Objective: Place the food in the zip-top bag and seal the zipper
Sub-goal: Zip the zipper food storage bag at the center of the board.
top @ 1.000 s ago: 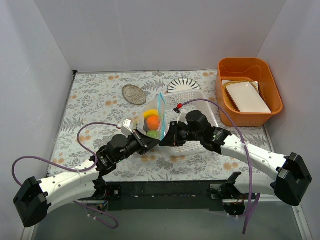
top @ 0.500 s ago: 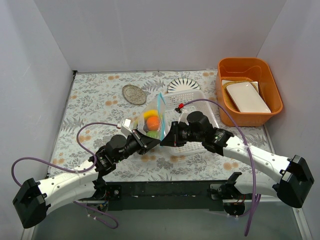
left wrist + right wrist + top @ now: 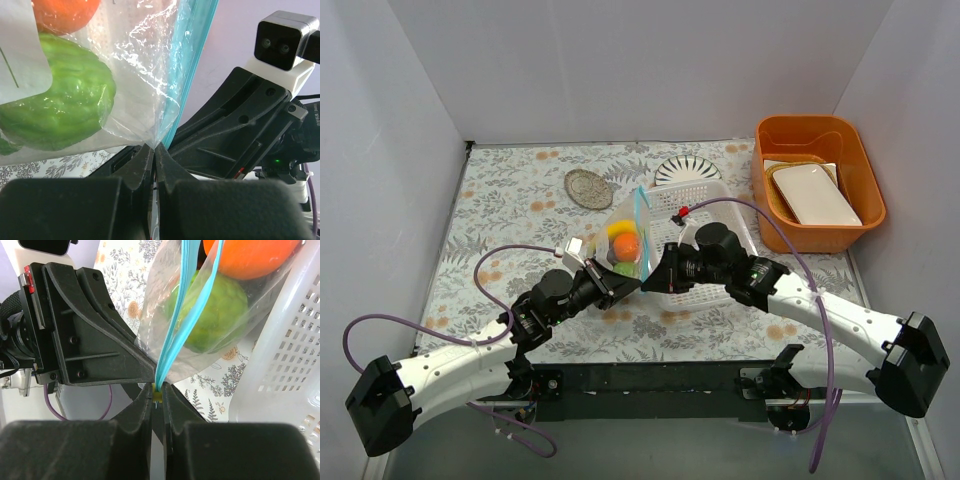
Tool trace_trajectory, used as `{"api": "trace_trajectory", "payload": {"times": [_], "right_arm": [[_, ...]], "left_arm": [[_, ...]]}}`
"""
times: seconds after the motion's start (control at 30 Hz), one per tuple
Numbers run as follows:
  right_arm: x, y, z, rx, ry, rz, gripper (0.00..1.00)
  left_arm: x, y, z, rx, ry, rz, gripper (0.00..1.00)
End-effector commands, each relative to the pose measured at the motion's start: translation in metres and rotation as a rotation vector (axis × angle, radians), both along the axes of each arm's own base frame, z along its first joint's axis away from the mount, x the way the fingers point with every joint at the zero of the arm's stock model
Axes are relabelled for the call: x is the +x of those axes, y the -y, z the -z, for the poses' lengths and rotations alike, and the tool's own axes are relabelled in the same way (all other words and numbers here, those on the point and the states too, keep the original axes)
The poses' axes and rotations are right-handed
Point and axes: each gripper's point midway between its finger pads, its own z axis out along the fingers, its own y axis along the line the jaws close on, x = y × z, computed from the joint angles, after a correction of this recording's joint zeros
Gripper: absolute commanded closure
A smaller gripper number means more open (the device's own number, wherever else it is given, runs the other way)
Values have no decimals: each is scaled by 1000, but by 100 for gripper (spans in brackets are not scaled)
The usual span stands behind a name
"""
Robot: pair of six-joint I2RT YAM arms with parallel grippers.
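My left claw (image 3: pixel 154 150) is pinched tight on a top corner of the zip-top bag (image 3: pixel 145 75), and my right claw (image 3: pixel 158 390) is clamped on the end of its zipper (image 3: pixel 162 370). The bag stands beside the white basket (image 3: pixel 285 365), with an orange (image 3: pixel 250 255) and a green ball (image 3: pixel 215 315) inside.

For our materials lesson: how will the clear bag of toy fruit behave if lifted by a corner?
Probably floppy: the bag is thin, crinkled film. Likely to sag, since the green fruit bulges its side. Possibly slippery: it looks glossy.
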Motion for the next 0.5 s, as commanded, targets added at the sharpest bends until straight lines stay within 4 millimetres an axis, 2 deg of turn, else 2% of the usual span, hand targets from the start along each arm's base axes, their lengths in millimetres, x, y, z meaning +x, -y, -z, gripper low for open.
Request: {"api": "trace_trajectory", "payload": {"times": [0.0, 0.33, 0.47], "right_arm": [[19, 5, -25, 63, 84, 66, 90], [5, -5, -19, 86, 31, -28, 68], [5, -5, -21, 89, 38, -26, 68]], "left_arm": [[-8, -1, 9, -76, -172, -18, 100], [-4, 3, 2, -85, -155, -18, 100], [-4, 4, 0, -85, -151, -14, 100]]}}
